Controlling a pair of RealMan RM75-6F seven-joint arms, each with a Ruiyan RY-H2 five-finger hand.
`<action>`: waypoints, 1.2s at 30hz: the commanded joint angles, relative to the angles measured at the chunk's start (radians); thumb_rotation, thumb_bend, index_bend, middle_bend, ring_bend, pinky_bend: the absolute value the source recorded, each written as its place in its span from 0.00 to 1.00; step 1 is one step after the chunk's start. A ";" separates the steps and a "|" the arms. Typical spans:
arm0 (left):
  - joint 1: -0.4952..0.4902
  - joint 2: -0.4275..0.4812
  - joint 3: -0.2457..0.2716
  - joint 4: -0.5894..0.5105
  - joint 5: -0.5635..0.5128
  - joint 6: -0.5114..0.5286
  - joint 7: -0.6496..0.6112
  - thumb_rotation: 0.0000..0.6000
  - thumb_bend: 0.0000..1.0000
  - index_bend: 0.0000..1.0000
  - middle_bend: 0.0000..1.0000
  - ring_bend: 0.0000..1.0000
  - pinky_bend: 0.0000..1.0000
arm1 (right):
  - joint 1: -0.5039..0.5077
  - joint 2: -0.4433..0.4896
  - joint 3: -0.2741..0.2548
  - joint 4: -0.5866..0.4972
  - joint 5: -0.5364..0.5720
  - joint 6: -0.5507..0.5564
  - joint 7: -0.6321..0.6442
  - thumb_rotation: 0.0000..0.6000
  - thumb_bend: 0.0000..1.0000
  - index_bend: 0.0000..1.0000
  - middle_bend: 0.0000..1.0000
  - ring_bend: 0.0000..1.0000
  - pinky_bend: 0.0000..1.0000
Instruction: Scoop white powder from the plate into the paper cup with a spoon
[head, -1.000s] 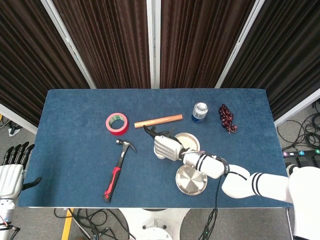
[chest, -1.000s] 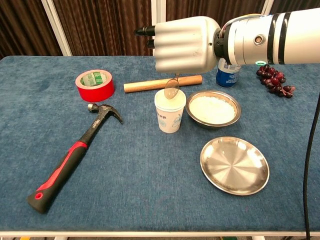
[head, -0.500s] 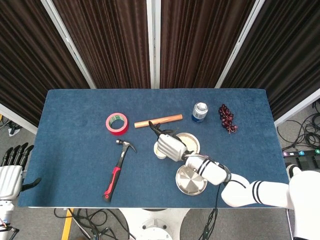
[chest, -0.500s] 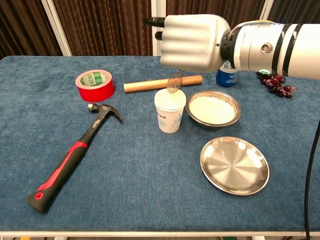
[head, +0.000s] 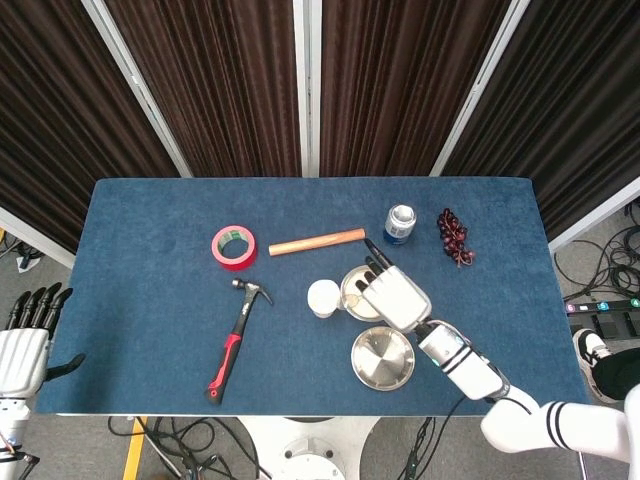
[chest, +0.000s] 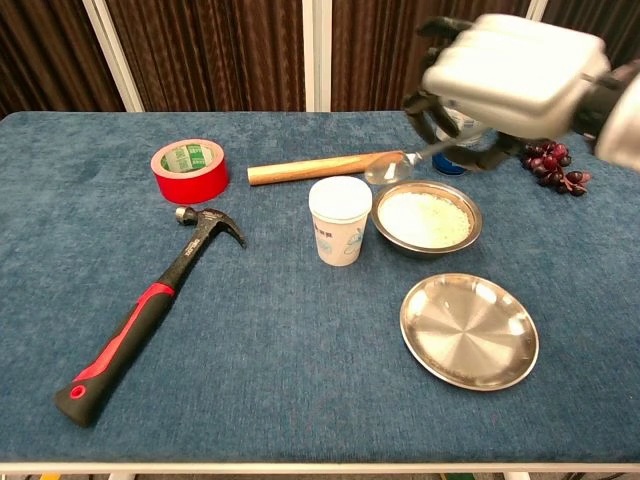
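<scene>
Blue felt table before dark curtains: my spoon has swung off the cup and back over the powder plate.

A second ago my right hand (chest: 515, 70) held the spoon (chest: 392, 168) tipped over the paper cup (chest: 340, 220); now it has moved right, fingers clamped on the handle, bowl hovering at the left rim of the powder plate (chest: 425, 220). I judge that one load is delivered. The plate holds a bed of white powder; I cannot see into the cup. The second steel plate (chest: 469, 331) nearer me lies bare. My left hand (head: 28, 335) hangs off the table's left edge, fingers apart, holding nothing.
</scene>
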 joint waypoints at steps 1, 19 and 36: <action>-0.004 0.004 -0.002 -0.007 0.005 0.002 0.006 1.00 0.08 0.13 0.15 0.05 0.03 | -0.161 -0.024 -0.095 0.079 -0.122 0.144 0.277 1.00 0.35 0.63 0.62 0.22 0.00; -0.008 0.017 0.002 -0.026 0.010 -0.001 0.013 1.00 0.08 0.13 0.15 0.05 0.03 | -0.300 -0.319 -0.145 0.460 -0.231 0.153 0.457 1.00 0.33 0.54 0.53 0.13 0.00; -0.008 0.002 0.001 -0.004 -0.008 -0.015 0.003 1.00 0.08 0.13 0.15 0.05 0.03 | -0.438 -0.070 -0.026 0.230 -0.097 0.291 0.423 1.00 0.33 0.21 0.29 0.06 0.00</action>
